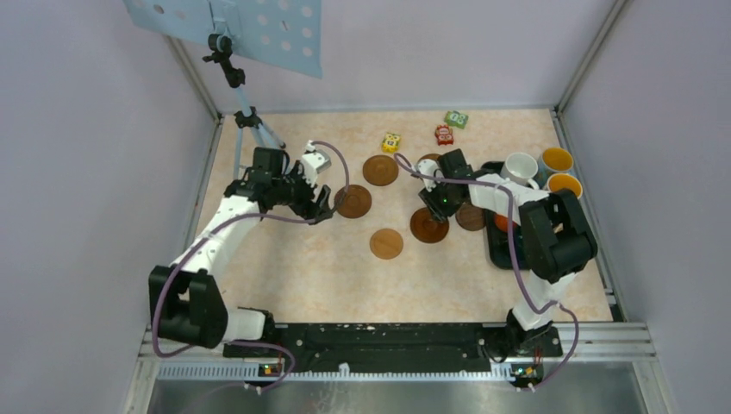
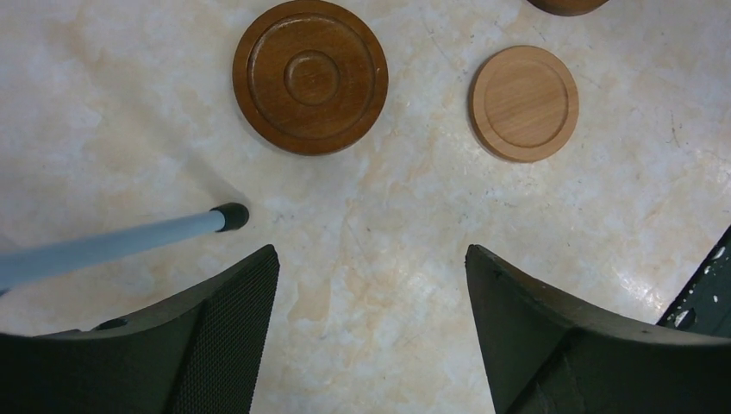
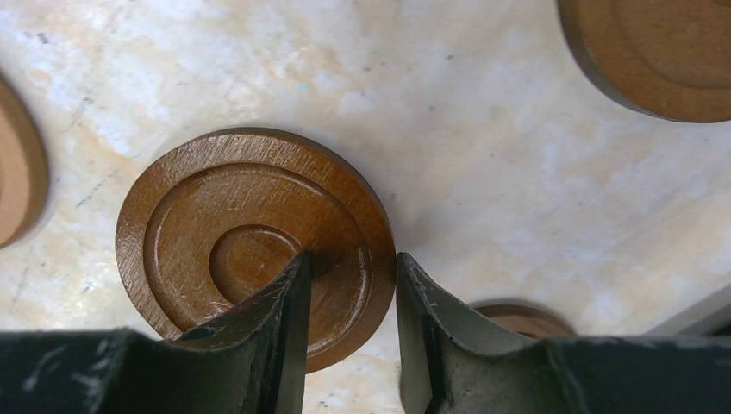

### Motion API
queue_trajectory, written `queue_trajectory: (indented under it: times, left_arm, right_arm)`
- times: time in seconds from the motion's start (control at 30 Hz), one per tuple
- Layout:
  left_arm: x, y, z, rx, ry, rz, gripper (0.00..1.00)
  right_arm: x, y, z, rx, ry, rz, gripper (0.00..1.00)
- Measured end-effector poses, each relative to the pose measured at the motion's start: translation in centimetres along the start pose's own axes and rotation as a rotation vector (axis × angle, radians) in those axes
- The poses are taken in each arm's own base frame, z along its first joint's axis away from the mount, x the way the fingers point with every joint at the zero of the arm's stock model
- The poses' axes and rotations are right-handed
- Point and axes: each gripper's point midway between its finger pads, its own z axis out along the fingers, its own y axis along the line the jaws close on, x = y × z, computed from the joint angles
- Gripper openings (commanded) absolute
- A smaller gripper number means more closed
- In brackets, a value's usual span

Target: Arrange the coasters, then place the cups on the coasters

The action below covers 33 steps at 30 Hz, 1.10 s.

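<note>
The surface [image 1: 328, 285] carries everything. The black tray [image 1: 498, 254] sits at its 3 o'clock edge. The cups [image 1: 521, 166] are bunched at 2 o'clock, none on a disc yet, and the coasters [image 1: 380, 170] lie loosely scattered about the middle. So arranging is the step in hand, I judge.

The right claw [image 3: 349, 267] is clenched across the rim of one dark coaster [image 3: 215, 216], one tip inside its turned groove and the other outside the edge. The disc's centre lies at 9 o'clock of the tips. A rim pinch is shallow, so the move should go low and level, clear of the neighbouring coaster [image 3: 664, 52] at 2 o'clock.

The left claw [image 2: 372, 259] stands released over bare surface, holding nothing. A dark disc [image 2: 310, 76] lies apart at 11 o'clock and a paler disc [image 2: 523, 103] at 1 o'clock. The tripod foot [image 2: 231, 216] at 9 o'clock is one to avoid.
</note>
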Motion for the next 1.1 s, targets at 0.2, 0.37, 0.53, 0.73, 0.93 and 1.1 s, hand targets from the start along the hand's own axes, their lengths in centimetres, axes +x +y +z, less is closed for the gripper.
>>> queue_trajectory:
  times: [0.2,0.37,0.53,0.73,0.93,1.1]
  left_arm:
    - [-0.6,0.6,3.9,-0.008,0.079,0.023,0.75]
    - [-1.3,1.4,7.0,-0.044,0.127,0.058,0.72]
    - [0.3,2.9,10.0,-0.083,0.219,0.054,0.77]
    - [2.4,4.6,12.1,-0.127,0.3,0.008,0.74]
    - [3.4,5.0,13.4,-0.125,0.332,-0.024,0.69]
    - [4.1,5.2,14.4,-0.118,0.353,-0.046,0.64]
  right_arm:
    - [-0.4,-1.9,0.3,0.025,-0.002,0.028,0.3]
    - [-1.1,-3.5,0.6,0.042,-0.009,0.05,0.3]
    - [-1.6,-4.9,1.0,0.06,-0.014,0.067,0.3]
    - [-1.7,-5.3,0.9,0.064,-0.015,0.066,0.42]
    - [-1.4,-5.7,0.3,0.063,0.003,0.073,0.51]
    - [-2.0,-5.7,-1.8,0.053,-0.02,0.084,0.5]
